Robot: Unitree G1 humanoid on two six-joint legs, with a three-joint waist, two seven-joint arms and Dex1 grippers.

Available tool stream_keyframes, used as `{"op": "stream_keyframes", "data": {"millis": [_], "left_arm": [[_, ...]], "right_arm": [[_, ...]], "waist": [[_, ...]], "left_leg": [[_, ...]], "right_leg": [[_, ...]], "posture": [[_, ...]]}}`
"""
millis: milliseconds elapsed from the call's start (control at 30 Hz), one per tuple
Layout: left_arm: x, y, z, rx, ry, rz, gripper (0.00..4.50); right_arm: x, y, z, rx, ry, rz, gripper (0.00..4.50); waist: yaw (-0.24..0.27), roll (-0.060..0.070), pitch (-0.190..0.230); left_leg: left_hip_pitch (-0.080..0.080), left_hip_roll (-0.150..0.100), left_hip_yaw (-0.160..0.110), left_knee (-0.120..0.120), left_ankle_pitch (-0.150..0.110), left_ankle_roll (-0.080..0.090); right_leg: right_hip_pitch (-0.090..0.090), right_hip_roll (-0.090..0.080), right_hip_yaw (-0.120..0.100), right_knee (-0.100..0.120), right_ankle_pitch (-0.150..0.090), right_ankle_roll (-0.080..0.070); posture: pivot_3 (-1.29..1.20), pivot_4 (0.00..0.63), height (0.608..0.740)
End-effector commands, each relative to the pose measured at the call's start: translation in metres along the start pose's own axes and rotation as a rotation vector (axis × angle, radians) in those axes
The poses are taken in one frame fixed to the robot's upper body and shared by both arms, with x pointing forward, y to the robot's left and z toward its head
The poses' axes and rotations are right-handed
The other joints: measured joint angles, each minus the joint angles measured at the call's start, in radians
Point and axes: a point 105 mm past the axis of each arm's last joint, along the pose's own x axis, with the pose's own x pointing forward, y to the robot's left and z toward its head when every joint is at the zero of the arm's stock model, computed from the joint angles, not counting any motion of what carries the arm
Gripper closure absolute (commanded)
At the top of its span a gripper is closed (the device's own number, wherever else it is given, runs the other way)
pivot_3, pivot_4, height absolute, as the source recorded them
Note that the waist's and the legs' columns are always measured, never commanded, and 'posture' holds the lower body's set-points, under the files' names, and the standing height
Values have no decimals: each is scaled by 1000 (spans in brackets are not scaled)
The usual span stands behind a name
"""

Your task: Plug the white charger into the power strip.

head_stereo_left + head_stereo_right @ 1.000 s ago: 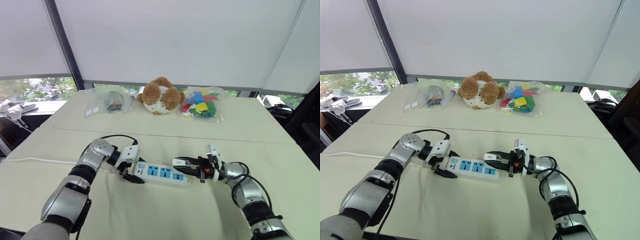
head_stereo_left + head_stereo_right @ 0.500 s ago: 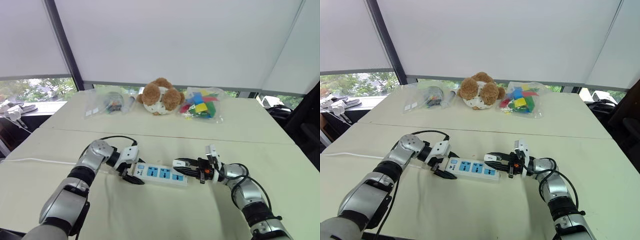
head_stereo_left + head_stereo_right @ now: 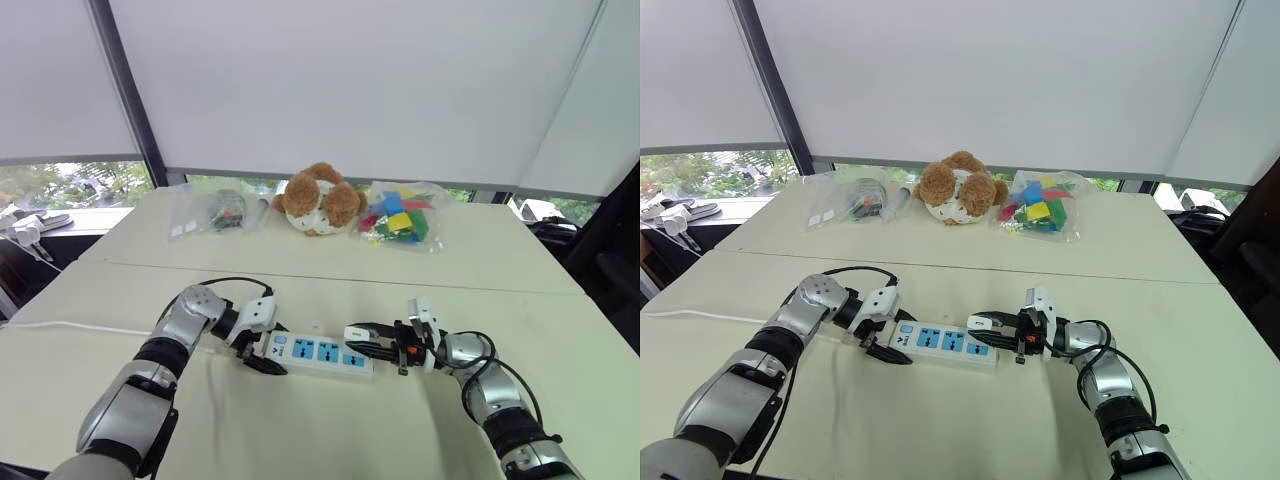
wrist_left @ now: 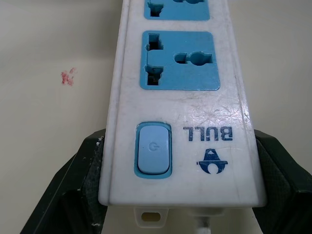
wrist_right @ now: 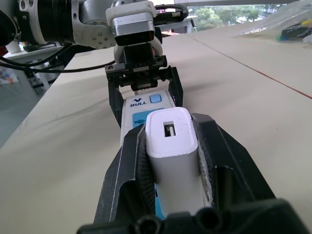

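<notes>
**Charger held at the end of the strip**

The charger (image 5: 171, 146) is in the right claw (image 3: 372, 340), whose two fingers are closed on its sides. It is at the 3 o'clock end of the strip (image 3: 318, 352). We cannot tell whether it already touches the strip.

In our judgement, the main risk is a bad line-up. We cannot see the prongs, so we cannot confirm that they face a socket or are in one. If they meet the blue plastic beside the holes, a push may tilt the charger in the grip or make it slip between the smooth fingers. A push at this end could also lift or turn the strip. The left claw (image 3: 262, 355) guards against this: its fingers (image 4: 73, 190) clamp the 9 o'clock end, beside the switch (image 4: 153, 148). If that clamp is weak, the strip may slide on the table (image 3: 330, 430).

The charger is a small white block with rounded edges. It has one rectangular port on the face turned to the wrist camera. It looks hard and light.

The strip is white, with a row of blue sockets (image 4: 178, 61). Its cable (image 3: 80, 325) runs away toward 9 o'clock.

Well apart, at 12 o'clock from the strip, sits a bear (image 3: 318, 199). A bag of blocks (image 3: 400, 216) lies at its 3 o'clock and a second bag (image 3: 215, 210) at its 9 o'clock.
</notes>
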Motion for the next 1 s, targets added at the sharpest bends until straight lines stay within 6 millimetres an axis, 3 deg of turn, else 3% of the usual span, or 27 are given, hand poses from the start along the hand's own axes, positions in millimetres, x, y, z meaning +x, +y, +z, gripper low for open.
{"op": "stream_keyframes", "data": {"millis": [33,300,333,367,500,533,633,733,1000], "left_arm": [[-2,-7,-9,-2,52,-35,1435],[0,-7,-11,-7,50,-24,1435],[0,-7,-11,-8,50,-22,1435],[0,-7,-11,-9,50,-21,1435],[0,-7,-12,-12,53,-19,1435],[0,-7,-13,-13,56,-17,1435],[0,-6,-14,-15,61,-12,1435],[0,-6,-15,-11,67,-13,1435],[-8,-5,-13,-57,12,33,1435]], "right_arm": [[-15,31,-66,192,268,81,3705],[-17,23,-57,162,231,43,3705],[-16,20,-50,140,190,26,2687],[-15,15,-42,112,155,3,2396],[-16,0,-9,8,58,-69,323],[-17,0,6,-25,28,-69,145],[-22,9,40,-74,-34,-66,145],[-35,21,59,-68,-28,-87,145],[-99,70,85,28,231,-107,145]], "waist": [[-1,0,0],[-2,-1,-2],[-2,-1,-2],[0,-2,-2],[4,1,-1],[6,2,-1],[7,8,3],[11,9,4],[5,7,6]], "left_leg": [[0,0,0,0,0,0],[0,0,-1,0,0,0],[0,0,-1,0,0,0],[0,0,-1,0,0,0],[-2,0,-1,-1,0,0],[-2,0,-1,-1,0,0],[-5,0,-1,-1,0,0],[-5,0,-2,-1,0,0],[-5,0,-1,-2,0,0]], "right_leg": [[0,0,0,0,0,0],[0,-1,0,0,0,0],[0,-1,0,0,0,0],[0,-1,0,0,0,0],[-2,-2,0,0,0,-1],[-2,-2,0,0,0,-1],[-5,-2,1,0,0,-1],[-5,-2,1,0,0,-1],[-5,-2,1,-2,-1,-2]], "posture": [[0,150,739],[0,150,739],[0,150,739],[0,150,739],[0,150,739],[0,150,739],[0,150,739],[0,150,739],[0,150,739]]}}
